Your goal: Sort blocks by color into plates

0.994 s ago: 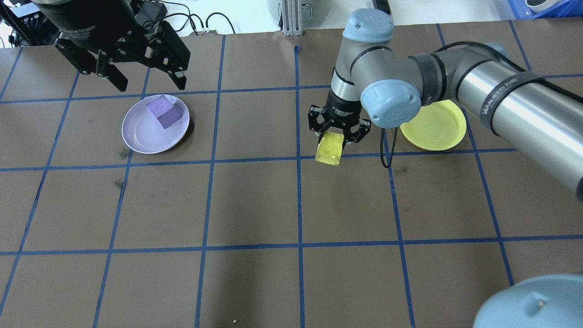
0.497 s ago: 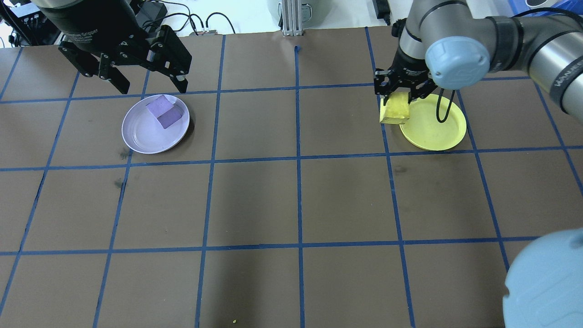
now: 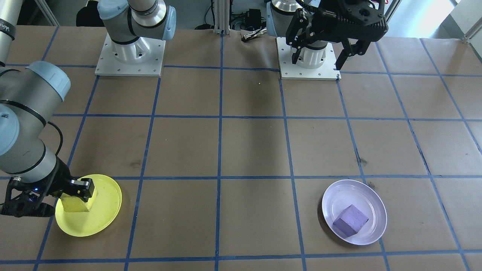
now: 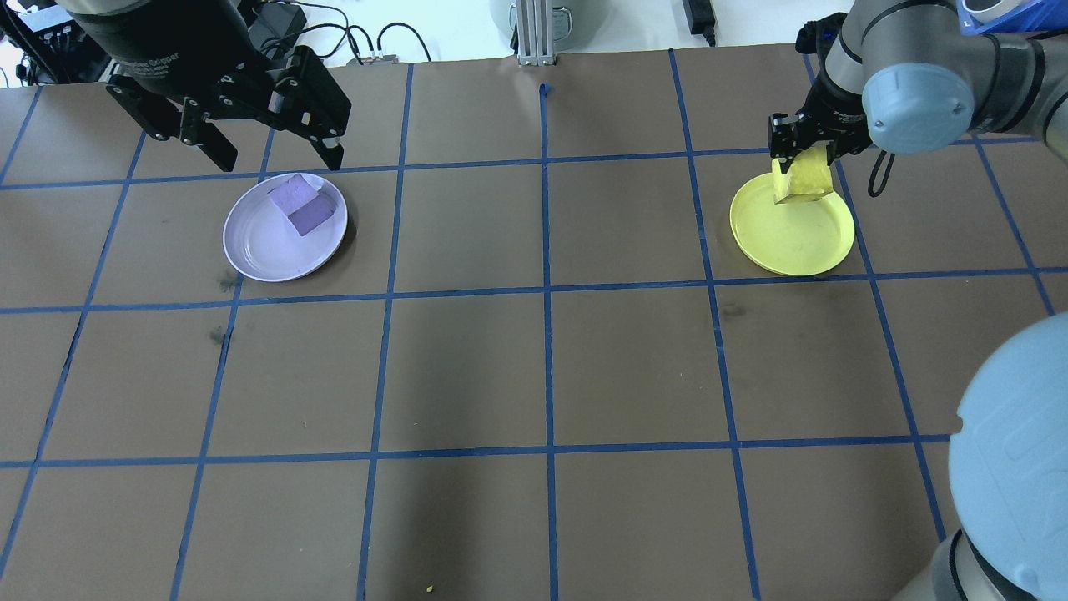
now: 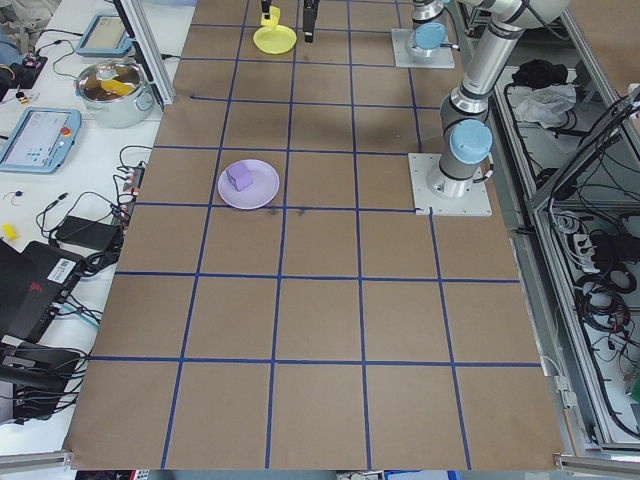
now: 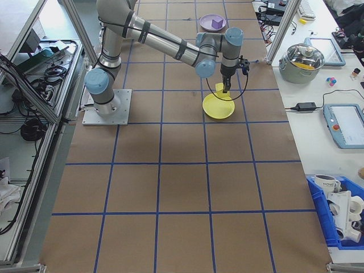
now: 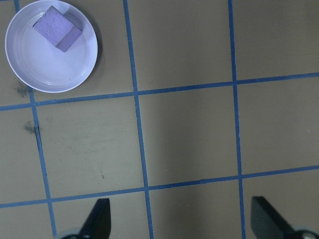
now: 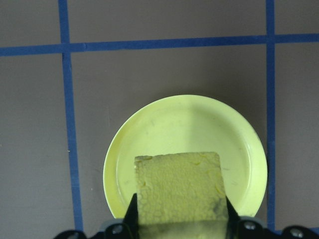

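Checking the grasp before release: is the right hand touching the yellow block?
Touching. The right wrist-mounted view shows the right hand with both fingers pressed against the sides of the yellow block.

The table (image 4: 534, 367) was covered in brown paper, gridded with blue tape. On it the lavender plate (image 4: 259, 250) lay at ten o'clock and the yellow plate (image 4: 793, 242) at two o'clock, well apart.

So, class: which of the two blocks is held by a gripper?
The yellow block, clamped in the right gripper over the yellow plate; the purple block lies free.
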`<action>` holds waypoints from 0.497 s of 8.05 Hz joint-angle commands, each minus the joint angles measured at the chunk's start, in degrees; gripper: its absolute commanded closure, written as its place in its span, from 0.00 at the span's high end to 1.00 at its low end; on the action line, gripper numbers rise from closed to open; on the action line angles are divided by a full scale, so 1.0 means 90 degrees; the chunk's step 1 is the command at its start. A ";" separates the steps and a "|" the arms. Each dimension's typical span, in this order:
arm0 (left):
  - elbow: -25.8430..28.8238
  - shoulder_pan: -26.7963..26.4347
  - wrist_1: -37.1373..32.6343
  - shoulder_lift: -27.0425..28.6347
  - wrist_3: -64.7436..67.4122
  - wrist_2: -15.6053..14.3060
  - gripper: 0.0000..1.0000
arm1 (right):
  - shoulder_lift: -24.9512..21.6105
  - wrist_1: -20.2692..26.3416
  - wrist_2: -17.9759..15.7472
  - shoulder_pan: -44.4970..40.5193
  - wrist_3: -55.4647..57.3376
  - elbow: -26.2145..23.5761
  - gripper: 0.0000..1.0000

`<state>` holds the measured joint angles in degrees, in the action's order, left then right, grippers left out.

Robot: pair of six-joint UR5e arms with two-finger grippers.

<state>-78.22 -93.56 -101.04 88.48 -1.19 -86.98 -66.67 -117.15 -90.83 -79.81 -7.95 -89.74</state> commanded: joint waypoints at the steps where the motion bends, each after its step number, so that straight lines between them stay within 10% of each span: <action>1: 0.0000 0.0005 0.0209 0.0002 -0.0353 -0.0092 1.00 | 0.0501 -0.0295 -0.0356 0.0089 -0.0132 -0.0019 0.05; 3: -0.0001 0.0005 0.0211 -0.0007 -0.0356 -0.0102 1.00 | 0.0523 -0.0246 -0.0338 0.0099 -0.0132 -0.0009 0.47; 4: -0.0010 0.0005 0.0211 -0.0007 -0.0365 -0.0111 1.00 | 0.0503 -0.0245 -0.0279 0.0099 -0.0152 0.0001 0.95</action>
<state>-78.22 -93.52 -99.28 88.44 -4.17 -87.86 -62.17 -119.49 -93.75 -78.97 -9.10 -89.86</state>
